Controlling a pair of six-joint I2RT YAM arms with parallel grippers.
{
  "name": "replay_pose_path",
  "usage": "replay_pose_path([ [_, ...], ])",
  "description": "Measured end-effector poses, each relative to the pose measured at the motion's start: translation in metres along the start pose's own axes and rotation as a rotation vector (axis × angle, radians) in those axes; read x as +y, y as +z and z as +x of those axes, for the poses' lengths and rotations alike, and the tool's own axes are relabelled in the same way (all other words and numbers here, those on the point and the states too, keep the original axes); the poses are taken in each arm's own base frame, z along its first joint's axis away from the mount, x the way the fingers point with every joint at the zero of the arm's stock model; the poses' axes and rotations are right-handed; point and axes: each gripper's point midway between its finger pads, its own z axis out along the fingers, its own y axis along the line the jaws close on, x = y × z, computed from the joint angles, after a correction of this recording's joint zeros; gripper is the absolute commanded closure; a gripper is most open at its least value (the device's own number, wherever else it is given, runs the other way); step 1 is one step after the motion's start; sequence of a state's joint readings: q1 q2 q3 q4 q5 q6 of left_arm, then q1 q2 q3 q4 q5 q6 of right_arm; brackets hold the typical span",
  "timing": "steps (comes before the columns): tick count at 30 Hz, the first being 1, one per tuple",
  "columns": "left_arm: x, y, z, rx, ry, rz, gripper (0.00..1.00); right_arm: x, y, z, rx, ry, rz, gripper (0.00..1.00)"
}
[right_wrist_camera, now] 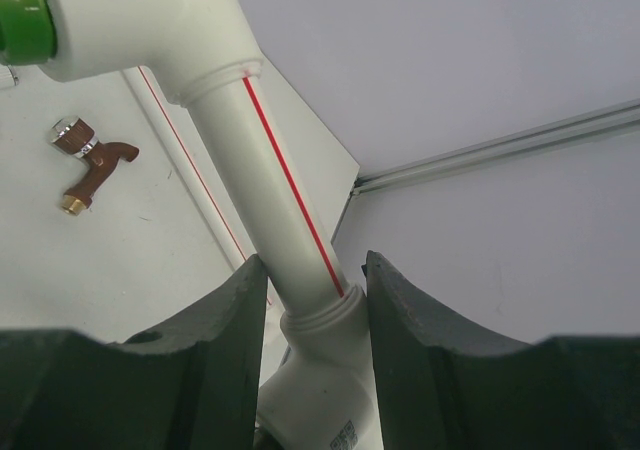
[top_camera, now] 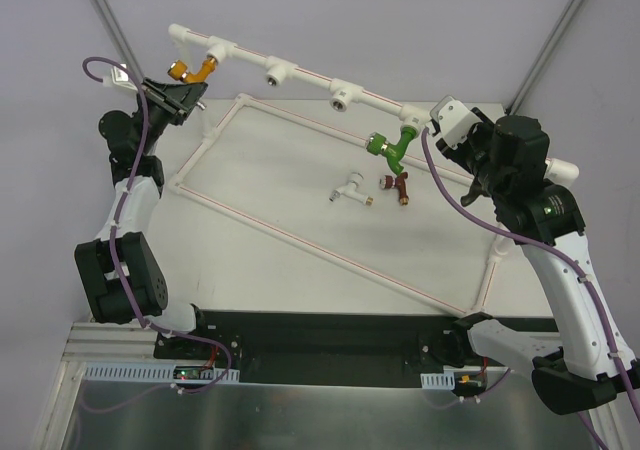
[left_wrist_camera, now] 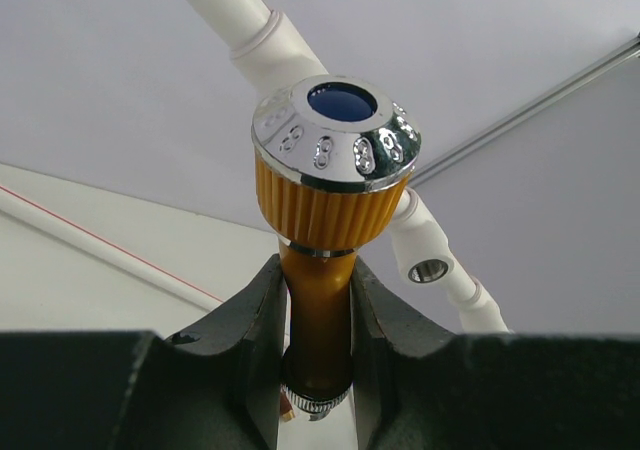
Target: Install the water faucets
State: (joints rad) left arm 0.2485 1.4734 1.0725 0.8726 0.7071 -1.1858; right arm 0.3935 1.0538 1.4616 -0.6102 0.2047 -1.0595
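Note:
An orange-gold faucet (top_camera: 193,70) hangs at the left tee of the raised white pipe (top_camera: 310,72). My left gripper (top_camera: 185,82) is shut on its neck (left_wrist_camera: 318,310), just under the ribbed knob (left_wrist_camera: 335,160). A green faucet (top_camera: 388,147) sits in the tee further right, and its edge (right_wrist_camera: 18,20) shows in the right wrist view. My right gripper (top_camera: 440,128) is shut on the white pipe (right_wrist_camera: 290,220) at a fitting collar. A white faucet (top_camera: 350,188) and a dark red faucet (top_camera: 398,185) lie loose on the table. The dark red faucet (right_wrist_camera: 88,160) also appears in the right wrist view.
Two tee sockets (top_camera: 278,73) (top_camera: 342,96) on the raised pipe stand open, and one open socket (left_wrist_camera: 428,268) shows beyond the orange knob. The frame's lower pipes (top_camera: 300,235) lie flat on the table around the loose faucets. Slanted metal struts (top_camera: 110,20) rise at both back corners.

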Motion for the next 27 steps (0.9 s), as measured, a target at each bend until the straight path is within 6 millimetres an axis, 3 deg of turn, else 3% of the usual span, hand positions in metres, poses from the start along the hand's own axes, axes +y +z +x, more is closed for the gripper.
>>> replay_pose_path([
  [27, 0.0012, 0.0066, -0.0008, 0.009, 0.023, -0.032, 1.0, -0.0003, 0.0003, 0.0, 0.0, -0.001, 0.003, 0.98],
])
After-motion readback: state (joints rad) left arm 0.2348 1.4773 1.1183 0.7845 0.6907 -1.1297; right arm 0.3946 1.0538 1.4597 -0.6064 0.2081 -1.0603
